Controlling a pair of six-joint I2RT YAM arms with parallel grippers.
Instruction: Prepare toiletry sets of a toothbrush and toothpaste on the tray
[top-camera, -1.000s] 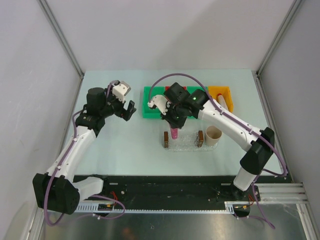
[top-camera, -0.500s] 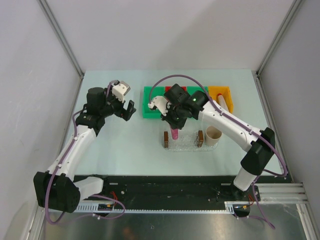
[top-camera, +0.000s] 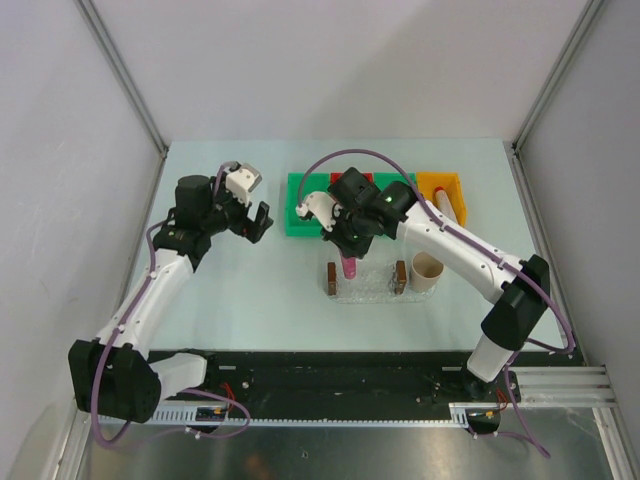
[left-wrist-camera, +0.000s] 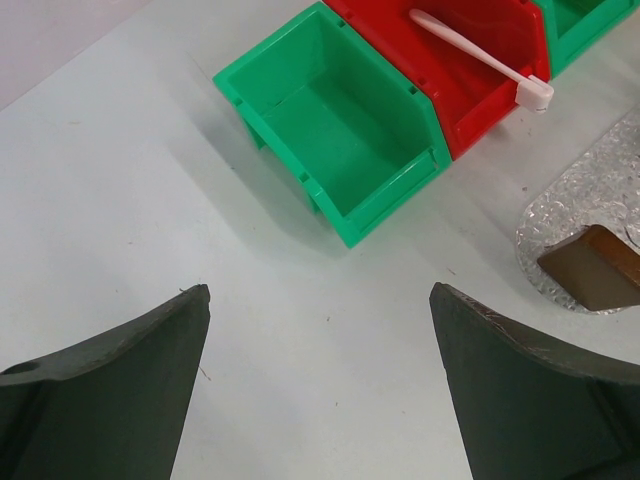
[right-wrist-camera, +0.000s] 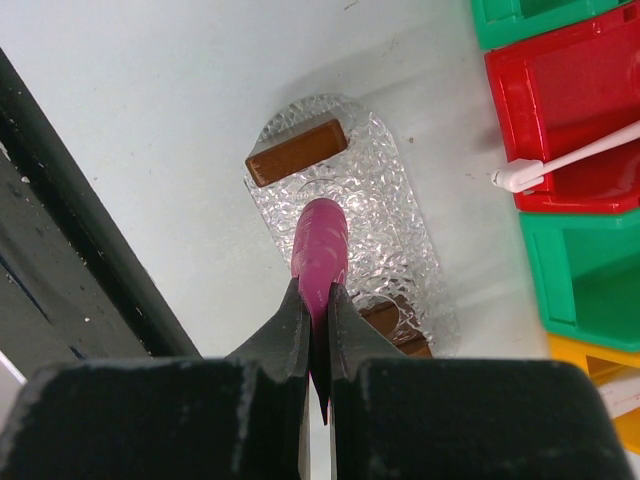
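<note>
Right wrist view, and my right tool (right-wrist-camera: 318, 296) is clamped tight on the toothpaste (right-wrist-camera: 322, 245) — fingers pinching its thin flat end, fat rounded end hanging out in front. That tube is directly over the tray (right-wrist-camera: 400, 190), close to the brown handle block (right-wrist-camera: 297, 152) at one short end. Whether the tip is touching the bumpy bed, I cannot tell. Its long axis runs straight along my fingers, steeply nose-down, and from the top view it looks near upright above the left part of the tray.

So this is the placing step, as I judge it. To do it well I want to come down slow and tip the tube over so its length lies along the tray's long axis. It should land between the two handles rather than on one, hugging one side so a brush fits beside it. Let go low — a drop from here could bounce it out onto the surface (left-wrist-camera: 150, 180).

Over on the other side, my left tool (left-wrist-camera: 318, 295) is spread wide and empty, hanging above the surface just to the left of the green bin (left-wrist-camera: 340, 140). The toothbrush (left-wrist-camera: 470, 45) lies slantwise in the red bin (left-wrist-camera: 450, 95), head poking past the front rim toward the tray.
</note>
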